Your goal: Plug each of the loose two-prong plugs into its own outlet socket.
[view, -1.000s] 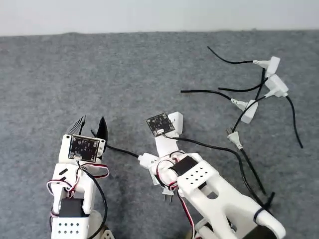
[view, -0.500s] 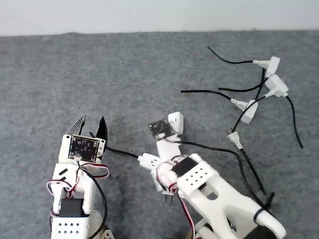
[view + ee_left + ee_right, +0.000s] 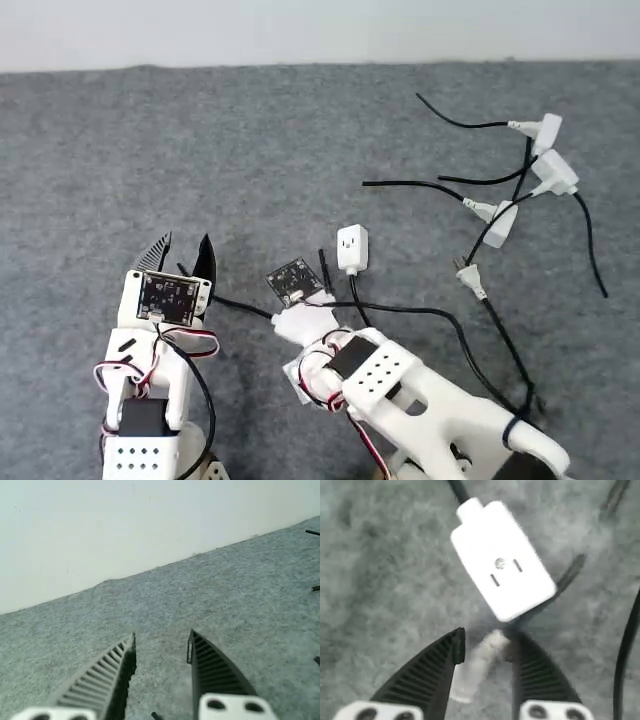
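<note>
Seen from above, two robot arms reach over a grey mat [image 3: 250, 150]. The left gripper [image 3: 186, 240] is held at 9 o'clock above the mat with its fingers spread and nothing between them. A white outlet socket [image 3: 351, 247] lies flat near the centre. A loose two-prong plug [image 3: 470, 272] lies well apart from it toward 3 o'clock. More white plugs and sockets [image 3: 555, 172] on black cords are tangled at 2 o'clock.

The right wrist view adds what the overhead view hides under the arm. The right gripper [image 3: 486, 632] hangs just short of another socket's slotted face, with its fingers parted. A blurred white piece [image 3: 477, 667] lies slantwise between them, and whether they touch it cannot be told. The left wrist view shows bare mat and a pale wall [image 3: 150, 520] beyond.

A second ago the right wrist was beside the central socket and partly covered it. It has since drawn back toward 7 o'clock, leaving the socket fully uncovered. The left arm has not moved.
</note>
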### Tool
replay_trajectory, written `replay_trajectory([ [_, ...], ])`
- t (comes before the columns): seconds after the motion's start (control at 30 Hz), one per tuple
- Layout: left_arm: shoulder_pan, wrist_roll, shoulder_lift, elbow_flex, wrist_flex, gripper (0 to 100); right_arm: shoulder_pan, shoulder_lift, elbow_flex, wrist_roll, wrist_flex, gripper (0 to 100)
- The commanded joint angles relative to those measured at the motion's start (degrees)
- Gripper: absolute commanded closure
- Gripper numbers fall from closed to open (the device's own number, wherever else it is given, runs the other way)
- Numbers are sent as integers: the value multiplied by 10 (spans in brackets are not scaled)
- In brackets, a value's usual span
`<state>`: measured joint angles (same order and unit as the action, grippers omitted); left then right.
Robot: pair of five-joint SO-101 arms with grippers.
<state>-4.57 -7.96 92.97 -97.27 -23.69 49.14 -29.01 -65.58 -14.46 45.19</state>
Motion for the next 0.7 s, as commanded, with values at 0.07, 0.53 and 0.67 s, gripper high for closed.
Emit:
replay_trajectory([
  [0.07,4,-7,7,6,15,836,-45,-10,-16,-3,-11,838],
  [0.53,4,-7,7,6,15,836,-54,-10,-21,35,-7,988],
  [0.67,4,-7,7,6,15,836,-59,-15,-19,39,-7,991],
])
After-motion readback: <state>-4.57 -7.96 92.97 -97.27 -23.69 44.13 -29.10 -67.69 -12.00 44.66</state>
